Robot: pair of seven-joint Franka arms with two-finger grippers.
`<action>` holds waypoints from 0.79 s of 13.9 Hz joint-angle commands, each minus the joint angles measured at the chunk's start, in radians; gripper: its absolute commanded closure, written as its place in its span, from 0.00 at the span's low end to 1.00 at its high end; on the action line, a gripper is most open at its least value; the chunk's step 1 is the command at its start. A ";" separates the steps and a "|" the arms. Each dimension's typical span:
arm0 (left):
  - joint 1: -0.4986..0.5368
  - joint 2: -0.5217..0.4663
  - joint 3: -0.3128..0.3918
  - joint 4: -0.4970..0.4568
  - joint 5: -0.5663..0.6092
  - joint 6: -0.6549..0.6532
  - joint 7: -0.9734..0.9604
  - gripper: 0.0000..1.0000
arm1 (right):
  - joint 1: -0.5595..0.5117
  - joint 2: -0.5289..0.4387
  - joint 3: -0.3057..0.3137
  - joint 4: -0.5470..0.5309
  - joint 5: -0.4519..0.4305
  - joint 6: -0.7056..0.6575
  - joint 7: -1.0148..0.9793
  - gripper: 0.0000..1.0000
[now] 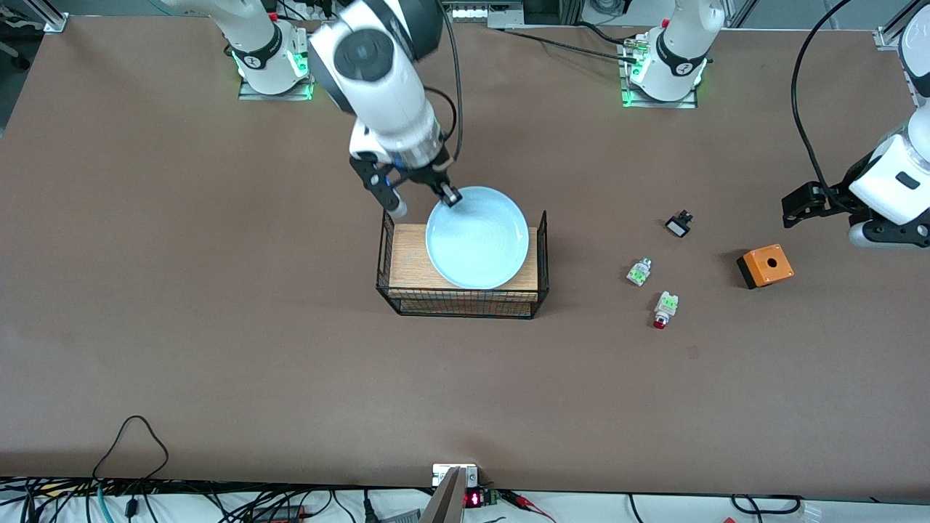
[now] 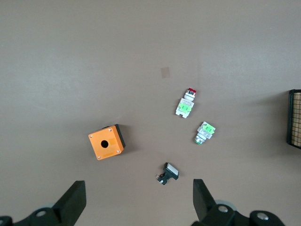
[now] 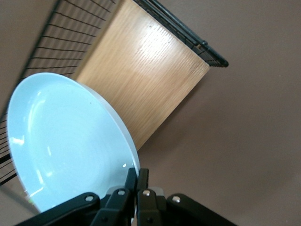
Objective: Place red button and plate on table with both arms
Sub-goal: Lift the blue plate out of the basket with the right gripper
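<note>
Red button [image 1: 662, 311]: we found it lying on its side on the table [image 1: 218, 349], toward the left arm's end, red cap pointing to the front-camera edge; it was the nearest of the small parts to that edge. In the left wrist view it showed at [image 2: 185, 104].

Green-white piece [image 1: 639, 272]: it lay just beside the red button, slightly farther from the front camera, apart from it and capless.

Orange box [image 1: 765, 266]: it sat closer to the left arm's end of the table than the buttons, with a round hole in its top face.

Black-and-white button [image 1: 679, 224]: we saw it farther from the front camera than the green-white piece, well apart from the orange box.

Wire rack [image 1: 462, 272]: this black, wood-topped rack stood near the middle of the table.

Plate [image 1: 476, 237]: pale blue, it was over the rack's wooden top, tilted, with the rim farthest from the front camera raised.

Right gripper [image 1: 452, 196]: we saw it clenched on the plate's raised rim, fingers pinching the edge, over the rack's edge nearest the robots' bases; the right wrist view showed the pinch at [image 3: 136, 181].

Left gripper [image 2: 136, 200]: it hung released, jaws wide apart, above the table near the left arm's end, over the bare surface by the orange box; this arm waited.
</note>
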 commanded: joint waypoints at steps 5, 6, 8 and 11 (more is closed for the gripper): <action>0.059 -0.025 -0.043 0.002 -0.025 0.013 -0.007 0.00 | -0.152 -0.149 -0.019 -0.009 0.028 -0.111 -0.384 1.00; 0.073 -0.022 -0.048 0.024 -0.021 0.013 -0.002 0.00 | -0.201 -0.158 -0.019 -0.007 0.028 -0.174 -0.501 1.00; 0.076 -0.024 -0.049 0.024 -0.022 0.001 0.022 0.00 | -0.319 -0.181 -0.019 -0.010 0.028 -0.288 -0.730 1.00; 0.099 -0.004 -0.069 0.013 -0.033 -0.013 0.241 0.00 | -0.492 -0.181 -0.019 -0.027 0.021 -0.381 -1.066 1.00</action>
